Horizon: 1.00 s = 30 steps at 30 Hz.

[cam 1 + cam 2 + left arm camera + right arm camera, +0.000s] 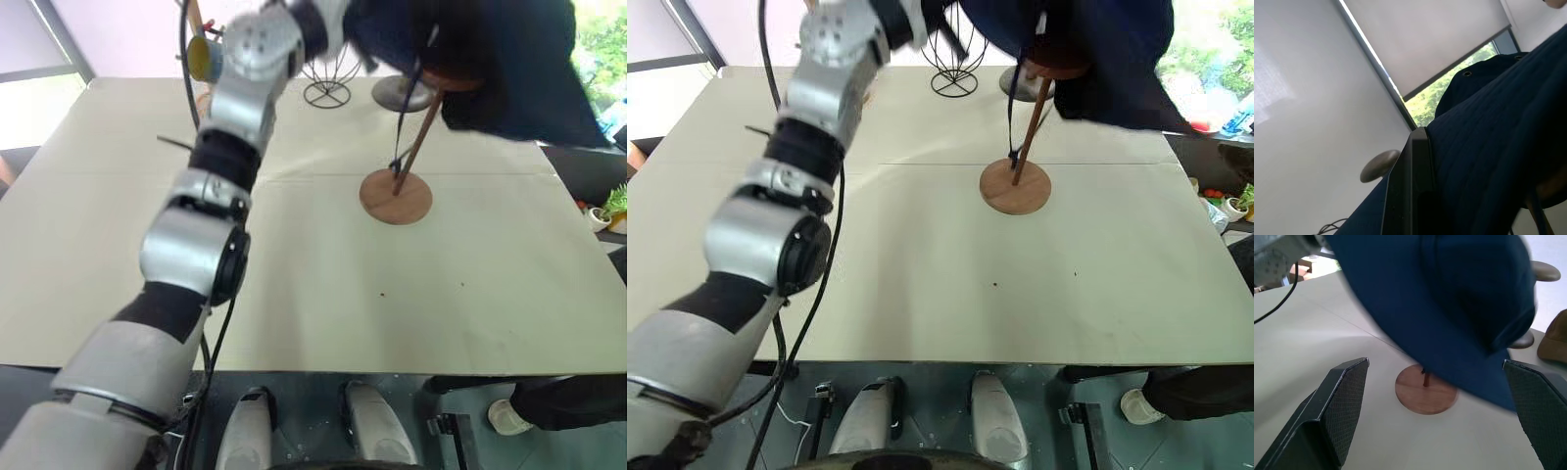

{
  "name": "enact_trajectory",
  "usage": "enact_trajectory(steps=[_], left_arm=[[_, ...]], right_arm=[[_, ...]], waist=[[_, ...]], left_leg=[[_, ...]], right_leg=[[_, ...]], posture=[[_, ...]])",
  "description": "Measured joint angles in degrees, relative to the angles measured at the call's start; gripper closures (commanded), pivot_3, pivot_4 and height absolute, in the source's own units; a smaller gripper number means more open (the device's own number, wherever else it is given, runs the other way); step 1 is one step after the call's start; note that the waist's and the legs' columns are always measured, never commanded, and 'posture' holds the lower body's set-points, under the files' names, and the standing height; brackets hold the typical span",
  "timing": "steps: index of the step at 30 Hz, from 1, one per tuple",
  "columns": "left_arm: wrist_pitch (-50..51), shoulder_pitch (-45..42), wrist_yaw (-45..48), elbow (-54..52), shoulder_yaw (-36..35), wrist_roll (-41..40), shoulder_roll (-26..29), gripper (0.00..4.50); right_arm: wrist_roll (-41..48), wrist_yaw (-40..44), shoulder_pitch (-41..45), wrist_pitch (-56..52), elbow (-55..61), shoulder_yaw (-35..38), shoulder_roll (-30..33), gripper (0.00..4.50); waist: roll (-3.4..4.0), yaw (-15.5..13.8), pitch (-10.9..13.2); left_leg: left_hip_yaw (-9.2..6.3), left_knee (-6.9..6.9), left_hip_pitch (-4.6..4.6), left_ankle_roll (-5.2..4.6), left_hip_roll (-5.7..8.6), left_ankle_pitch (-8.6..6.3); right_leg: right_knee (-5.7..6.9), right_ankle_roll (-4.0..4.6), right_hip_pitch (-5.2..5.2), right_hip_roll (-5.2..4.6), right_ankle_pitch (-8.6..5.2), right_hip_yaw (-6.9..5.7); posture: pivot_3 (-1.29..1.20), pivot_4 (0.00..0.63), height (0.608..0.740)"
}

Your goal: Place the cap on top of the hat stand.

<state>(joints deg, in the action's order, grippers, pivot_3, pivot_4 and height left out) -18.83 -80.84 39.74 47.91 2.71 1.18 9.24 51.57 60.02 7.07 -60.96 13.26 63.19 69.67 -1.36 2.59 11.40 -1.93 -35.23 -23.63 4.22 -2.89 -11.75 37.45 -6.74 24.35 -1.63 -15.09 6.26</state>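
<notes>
The navy-blue cap (495, 64) hangs tilted in the air at the far side of the table, held up close to the top of the hat stand. Its chin cord (399, 137) dangles down beside the slanted rod (419, 142). The brown edge of the stand's disc top (454, 85) peeks out under the cap, and its round wooden base (396, 196) rests on the table. My left gripper (353, 34) is shut on the cap's brim. One of its black fingers (1413, 191) lies against the fabric. My right gripper (1436, 363) is open, facing the stand from a distance.
A black wire globe stand (328, 78) and a grey pedestal stand (400, 93) sit behind the hat stand. A small brown cap (1553, 340) lies near them. The beige table (294, 294) spreads wide in front. A person's shoe (509, 416) is at the near right corner.
</notes>
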Motion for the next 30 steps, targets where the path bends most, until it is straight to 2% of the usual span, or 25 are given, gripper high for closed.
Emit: enact_trajectory(steps=[6,10,13,16,23,30], left_arm=[[-10.1,10.2,-1.5,-7.9,4.9,5.9,5.2,4.45],[-18.5,15.2,-4.2,-8.0,8.0,11.0,7.8,4.45],[-28.0,18.6,-8.7,-7.1,11.4,17.8,11.4,4.45],[-33.4,19.4,-13.7,-4.7,14.3,24.3,13.5,4.45],[-34.6,19.3,-20.2,3.0,19.0,31.2,13.8,4.45],[-36.5,16.2,-18.1,7.4,22.9,32.9,14.3,4.45]], right_arm=[[-1.0,-0.1,0.2,0.4,-1.1,0.0,0.0,0.0],[-1.3,-0.2,0.6,1.4,-1.3,-0.6,0.0,0.0],[-1.7,-0.2,0.9,2.3,-2.3,-1.9,0.0,0.0],[-2.1,-0.5,1.4,3.4,-3.2,-3.4,0.0,0.0],[-3.6,-0.7,2.6,5.3,-4.6,-6.4,0.1,0.0],[-4.6,0.1,0.9,6.4,-4.0,-6.6,-0.1,0.0]], waist=[[0.02,-0.1,0.0],[0.03,-0.1,0.0],[0.03,-0.1,0.0],[0.03,-0.2,0.0],[0.03,-0.2,0.0],[0.04,-0.1,0.0]], left_leg=[[0.0,-0.14,0.03,0.0,0.0,0.0],[0.01,-0.24,0.07,0.0,0.0,0.0],[0.0,-0.25,0.08,-0.01,0.0,0.0],[0.01,-0.25,0.08,0.0,0.0,0.0],[0.0,-0.32,0.07,-0.01,0.0,0.0],[0.0,-0.31,0.07,-0.01,0.0,-0.01]], right_leg=[[0.01,-0.06,-0.12,0.0,0.05,0.03],[0.0,-0.06,-0.23,-0.01,0.06,0.03],[0.0,-0.05,-0.23,-0.01,0.07,0.03],[0.0,-0.06,-0.24,-0.01,0.07,0.03],[0.0,-0.06,-0.27,-0.01,0.07,0.02],[0.0,-0.07,-0.27,-0.01,0.07,0.02]], posture=[[0.0,0.15,0.74],[0.0,0.15,0.74],[0.0,0.15,0.74],[0.0,0.15,0.74],[0.0,0.15,0.74],[0.0,0.15,0.74]])
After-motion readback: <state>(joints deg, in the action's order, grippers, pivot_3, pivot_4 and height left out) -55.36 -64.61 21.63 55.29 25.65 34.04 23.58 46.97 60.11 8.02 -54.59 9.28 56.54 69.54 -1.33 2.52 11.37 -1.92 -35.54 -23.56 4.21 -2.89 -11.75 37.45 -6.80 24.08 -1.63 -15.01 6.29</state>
